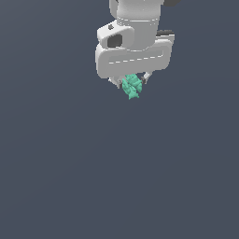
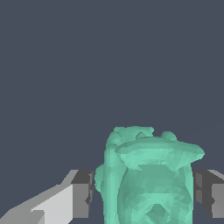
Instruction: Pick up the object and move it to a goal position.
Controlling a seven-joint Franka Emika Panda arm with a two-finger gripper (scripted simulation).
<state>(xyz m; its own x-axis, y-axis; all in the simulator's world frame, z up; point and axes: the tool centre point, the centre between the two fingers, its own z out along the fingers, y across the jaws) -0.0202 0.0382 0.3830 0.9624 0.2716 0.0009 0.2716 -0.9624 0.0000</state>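
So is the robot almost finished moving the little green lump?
Partly. Done: the tool is shut on the green lump, with a finger on each side in the wrist view. In hand: carrying it. Left: reaching the goal spot, but no marker shows, so I can't tell how close it is.

Teal lumpy object (image 2: 148, 179), clamped between the tool's (image 2: 144, 192) dark fingertips (image 2: 82, 192), plain grey backdrop

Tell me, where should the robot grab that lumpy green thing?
Probably around its middle, as now: the gripper comes from above, jaws on the two opposite sides of the green object. The wrist view shows those sides narrower than its flared, lumpy end.
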